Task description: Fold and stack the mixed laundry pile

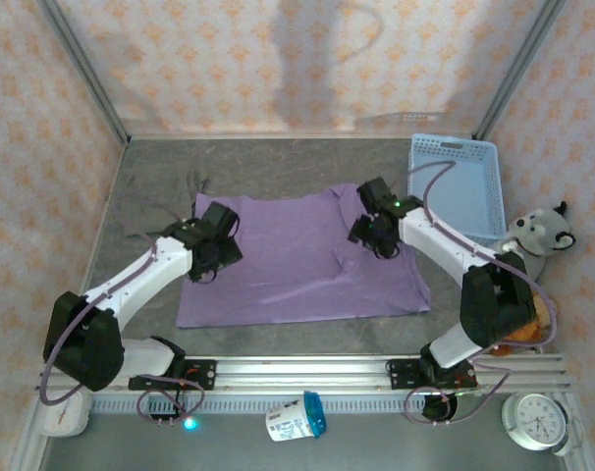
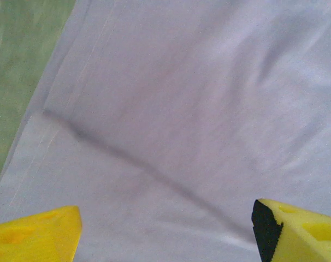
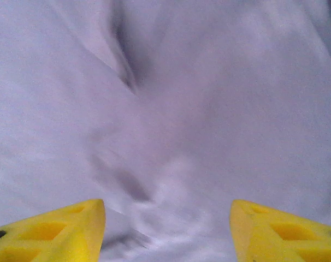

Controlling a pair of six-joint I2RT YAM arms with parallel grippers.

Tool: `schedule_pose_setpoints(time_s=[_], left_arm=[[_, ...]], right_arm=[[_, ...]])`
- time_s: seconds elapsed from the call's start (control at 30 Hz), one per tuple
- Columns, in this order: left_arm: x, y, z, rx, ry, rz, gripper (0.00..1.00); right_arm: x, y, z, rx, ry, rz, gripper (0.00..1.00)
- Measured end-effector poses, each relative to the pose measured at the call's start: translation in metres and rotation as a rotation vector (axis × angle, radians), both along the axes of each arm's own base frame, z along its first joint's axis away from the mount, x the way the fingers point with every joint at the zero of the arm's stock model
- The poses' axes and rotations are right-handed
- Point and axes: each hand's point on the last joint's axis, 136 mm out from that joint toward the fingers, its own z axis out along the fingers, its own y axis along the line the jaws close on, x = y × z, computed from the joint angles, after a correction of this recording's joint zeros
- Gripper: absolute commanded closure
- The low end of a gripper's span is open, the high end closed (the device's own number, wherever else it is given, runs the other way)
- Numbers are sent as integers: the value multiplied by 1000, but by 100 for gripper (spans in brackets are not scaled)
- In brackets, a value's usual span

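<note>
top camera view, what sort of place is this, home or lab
Likely a staged robot test cell, not a home: wallpapered panels in a metal frame, two arms bolted to an aluminium rail, and props like a purple T-shirt and plush wolf.

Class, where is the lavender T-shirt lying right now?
In the top view the lavender T-shirt lies spread flat mid-table, just left of the blue basket.

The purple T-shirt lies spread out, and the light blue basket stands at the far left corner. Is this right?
Not quite: the top external view shows the light blue basket at the far right corner. The purple T-shirt does lie spread out.
</note>
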Motion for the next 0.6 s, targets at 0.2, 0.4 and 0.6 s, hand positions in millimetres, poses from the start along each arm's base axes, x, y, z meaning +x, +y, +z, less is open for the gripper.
schedule_pose_setpoints(time_s=[0.2,0.4,0.6], left_arm=[[64,11,11,5,-25,42,17],[101,22,7,10,-3,18,16],[114,20,5,-18,11,-24,17]], right_arm=[[74,3,19,-20,-100,-84,48],[103,7,-29,-56,-10,-123,62],[88,11,-52,-61,55,-128,63]])
